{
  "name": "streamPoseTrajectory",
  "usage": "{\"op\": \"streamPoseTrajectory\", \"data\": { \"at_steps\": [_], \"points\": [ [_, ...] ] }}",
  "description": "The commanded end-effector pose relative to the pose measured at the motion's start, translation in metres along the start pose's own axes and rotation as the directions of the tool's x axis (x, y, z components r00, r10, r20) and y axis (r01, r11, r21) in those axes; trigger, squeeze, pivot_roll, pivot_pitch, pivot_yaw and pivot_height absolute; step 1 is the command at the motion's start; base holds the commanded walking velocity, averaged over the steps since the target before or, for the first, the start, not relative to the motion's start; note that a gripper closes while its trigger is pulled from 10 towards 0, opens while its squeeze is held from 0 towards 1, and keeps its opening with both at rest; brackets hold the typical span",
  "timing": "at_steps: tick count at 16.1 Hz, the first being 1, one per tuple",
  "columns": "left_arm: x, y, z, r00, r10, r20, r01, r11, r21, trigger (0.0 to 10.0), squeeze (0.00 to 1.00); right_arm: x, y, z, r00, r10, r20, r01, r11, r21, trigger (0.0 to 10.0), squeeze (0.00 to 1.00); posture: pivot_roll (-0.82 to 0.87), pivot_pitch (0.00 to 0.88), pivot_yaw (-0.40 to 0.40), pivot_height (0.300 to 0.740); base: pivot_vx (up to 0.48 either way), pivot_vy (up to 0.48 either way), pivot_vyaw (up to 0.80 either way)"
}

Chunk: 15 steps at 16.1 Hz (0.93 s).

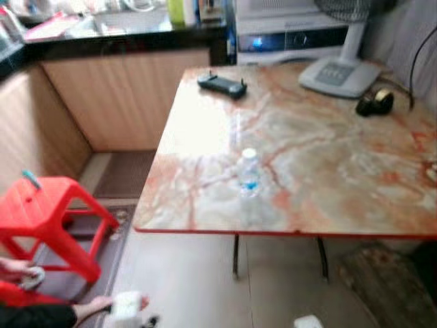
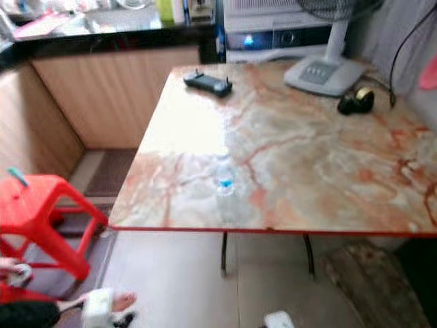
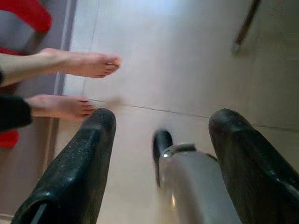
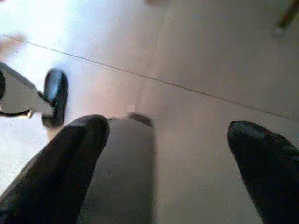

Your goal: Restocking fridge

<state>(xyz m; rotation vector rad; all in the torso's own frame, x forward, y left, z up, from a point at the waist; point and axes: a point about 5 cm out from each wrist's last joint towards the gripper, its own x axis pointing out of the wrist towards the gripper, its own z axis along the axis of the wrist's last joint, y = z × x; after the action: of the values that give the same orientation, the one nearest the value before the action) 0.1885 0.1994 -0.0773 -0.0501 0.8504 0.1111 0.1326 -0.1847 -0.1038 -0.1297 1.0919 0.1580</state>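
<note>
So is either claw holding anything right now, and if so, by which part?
Nothing is held. The left claw and right claw both hang open over the floor; the water bottle stands untouched on the table.

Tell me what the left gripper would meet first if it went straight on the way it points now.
Probably the robot's own silver leg and black foot, right between the open fingers of the left gripper; past them, the tiled floor.

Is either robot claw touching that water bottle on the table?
Apart. The left gripper and right gripper hang open over floor; the water bottle stands alone on the table.
</note>
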Motion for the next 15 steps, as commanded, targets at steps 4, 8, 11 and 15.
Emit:
{"op": "streamPoseTrajectory", "data": {
  "at_steps": [4,8,11,15],
  "points": [
    [-0.002,0.010,-0.005,0.999,0.030,-0.016,-0.030,1.000,0.009,10.0,0.00,0.001,0.004,0.001,1.000,0.011,0.000,-0.011,1.000,-0.003,10.0,0.00,-0.06,0.047,0.045,0.740,0.000,-0.198,0.00],
    [-0.002,0.008,-0.002,1.000,0.021,0.003,-0.021,0.999,0.026,10.0,0.00,0.001,0.004,0.001,1.000,0.013,-0.001,-0.013,1.000,-0.004,10.0,0.00,-0.05,0.057,0.042,0.740,0.000,0.000,0.00],
    [0.002,-0.001,0.019,0.995,-0.013,0.098,0.008,0.998,0.058,10.0,0.00,0.000,0.004,0.000,1.000,0.015,-0.003,-0.015,1.000,-0.009,10.0,0.00,-0.05,0.065,0.041,0.740,0.000,0.000,0.00],
    [0.003,-0.008,0.044,0.969,-0.044,0.242,0.009,0.989,0.146,10.0,0.00,0.000,0.004,-0.001,1.000,0.019,-0.004,-0.019,1.000,-0.011,10.0,0.00,-0.04,0.071,0.047,0.740,0.000,0.000,0.00]
  ]
}}
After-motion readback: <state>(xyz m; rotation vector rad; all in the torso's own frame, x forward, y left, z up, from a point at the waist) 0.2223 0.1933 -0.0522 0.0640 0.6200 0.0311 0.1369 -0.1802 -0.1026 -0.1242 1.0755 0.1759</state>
